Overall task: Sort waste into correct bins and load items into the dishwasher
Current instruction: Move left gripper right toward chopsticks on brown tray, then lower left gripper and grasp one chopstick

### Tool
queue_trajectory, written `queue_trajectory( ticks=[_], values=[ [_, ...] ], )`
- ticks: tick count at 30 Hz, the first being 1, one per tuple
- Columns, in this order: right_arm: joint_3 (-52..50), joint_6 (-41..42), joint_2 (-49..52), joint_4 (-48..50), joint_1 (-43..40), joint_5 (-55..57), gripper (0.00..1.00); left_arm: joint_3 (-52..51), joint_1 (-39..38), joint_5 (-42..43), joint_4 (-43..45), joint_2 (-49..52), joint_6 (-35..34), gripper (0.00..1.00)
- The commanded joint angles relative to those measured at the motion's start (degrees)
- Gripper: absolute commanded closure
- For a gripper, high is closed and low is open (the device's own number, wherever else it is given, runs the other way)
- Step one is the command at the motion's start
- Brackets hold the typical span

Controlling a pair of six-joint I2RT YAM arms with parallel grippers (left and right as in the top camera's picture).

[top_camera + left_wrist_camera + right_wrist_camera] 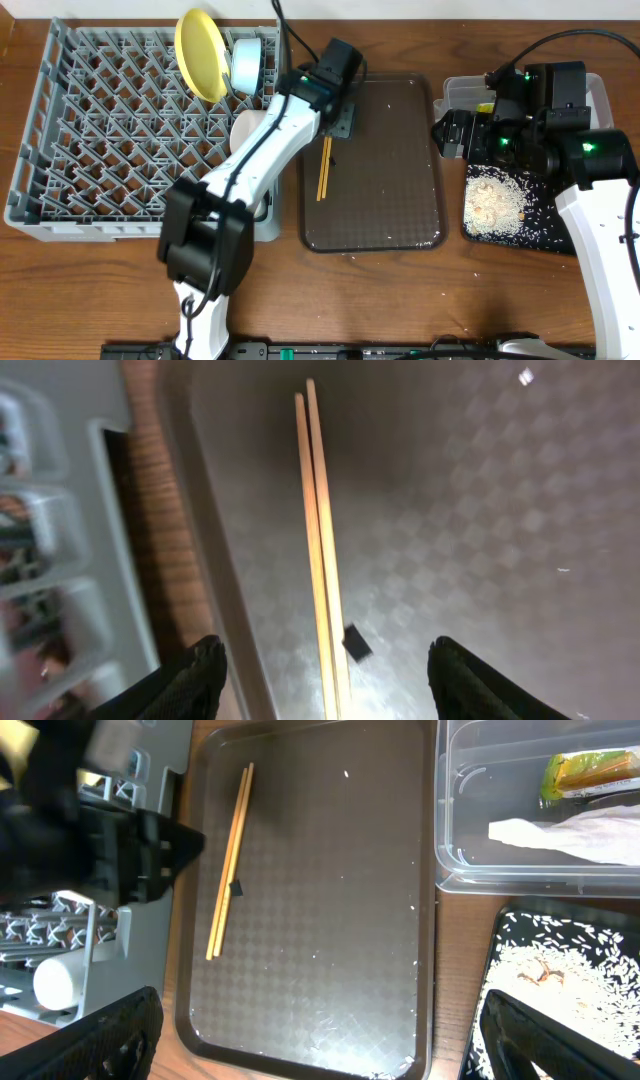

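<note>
Chopsticks (323,168) lie side by side, touching, on the brown tray (390,215) near its left edge. They run almost parallel to that edge.

Left gripper (328,655) is over the far end of the pair. Its jaws are spread, with nothing gripped. In the left wrist view the sticks run straight through the gap, about midway between the two fingertips (205,660) and clear of both. The tips are well above the tray. A small black fleck (357,643) sits on the tray just beside the sticks.

Right gripper (318,1010) has its jaws fully spread and holds nothing. It is over the tray's right side, well apart from the sticks.

Rack (60,150) is on the bench (100,280) left of the tray. A plate (200,52) and a blue bowl (246,65) stand on edge at the rack's far right corner.

Tub (500,880) is off the tray's far right corner, with the wrapper (590,772) and paper (570,830) inside. Black tray (500,935) is in front of the tub, with rice (570,975) spread across it.
</note>
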Motion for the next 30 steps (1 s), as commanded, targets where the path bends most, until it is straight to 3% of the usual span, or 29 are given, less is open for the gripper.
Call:
queue_trajectory(
  ticks=[1, 30],
  values=[
    [0.26, -0.59, 0.07, -0.07, -0.31, 0.15, 0.01, 0.63, -0.39, -0.92, 0.87, 2.16, 3.21, 0.34],
    [0.26, -0.59, 0.07, -0.07, -0.31, 0.15, 0.01, 0.15, -2.64, 2.58, 1.44, 9.64, 3.19, 0.34]
  ],
)
